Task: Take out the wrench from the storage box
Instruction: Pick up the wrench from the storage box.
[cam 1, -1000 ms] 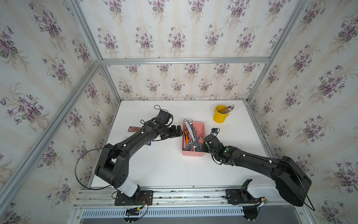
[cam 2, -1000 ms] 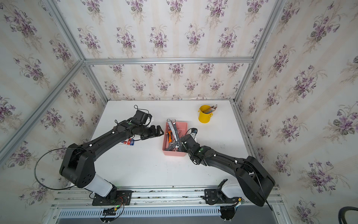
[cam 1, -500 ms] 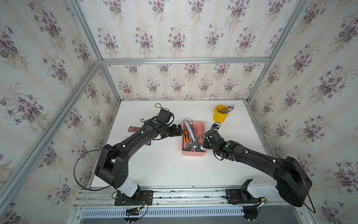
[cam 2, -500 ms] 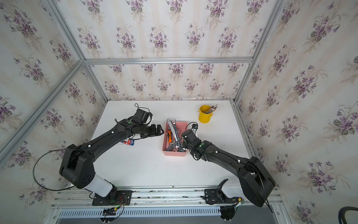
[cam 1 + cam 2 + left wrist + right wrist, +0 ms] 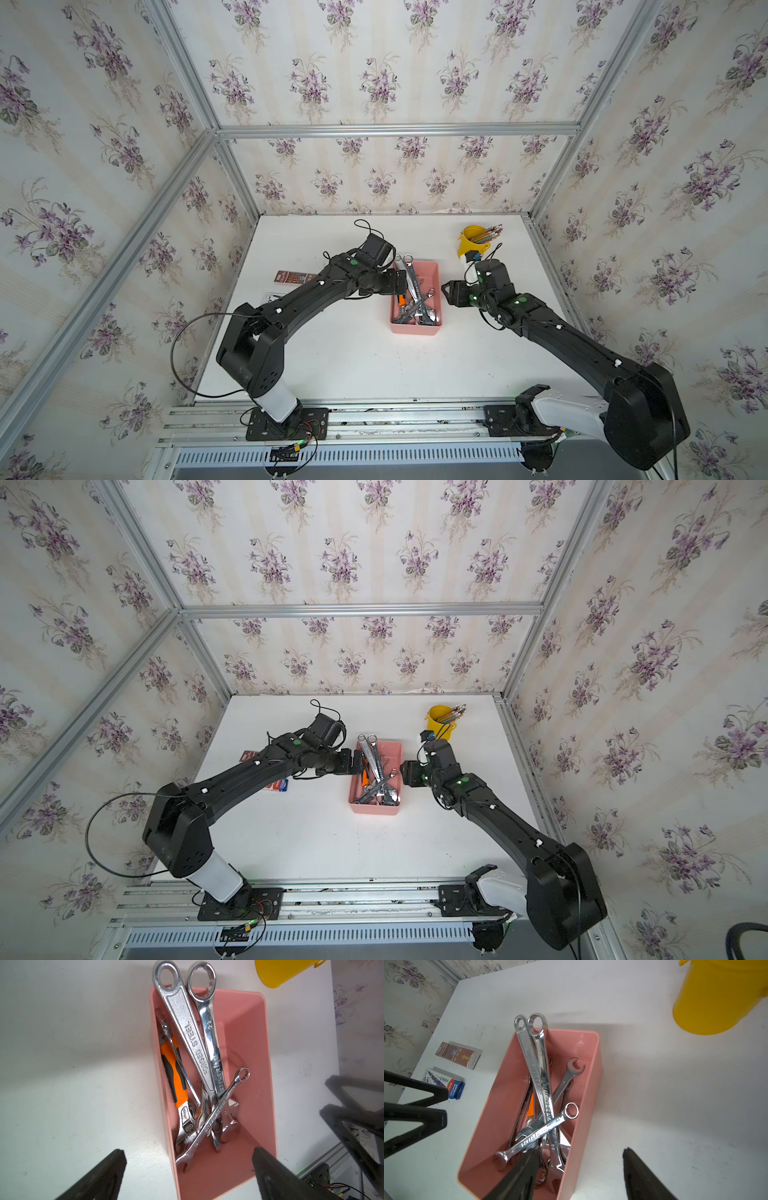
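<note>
The pink storage box (image 5: 413, 329) stands mid-table and holds several steel wrenches (image 5: 411, 286). A big "FORGED STEEL" wrench (image 5: 187, 1028) and a long one beside it stick out over the far rim. A small wrench (image 5: 544, 1130) lies across the pile, next to an orange-handled adjustable wrench (image 5: 174, 1076). My left gripper (image 5: 190, 1159) is open at the box's left wall, holding nothing. My right gripper (image 5: 581, 1159) is open astride the box's right wall (image 5: 591, 1109). One of its fingers (image 5: 527, 1167) is over the wrenches and the other is over the table.
A yellow cup of pencils (image 5: 473, 245) stands behind the right gripper. A brown packet (image 5: 293, 277) and a blue packet (image 5: 446, 1082) lie left of the box, by the left arm. Aluminium posts and papered walls close in the table on three sides.
My right gripper has gone from shut to open and has drawn back from the box's near end to its right wall. The left arm has moved a little to the right, to the box's left wall.
</note>
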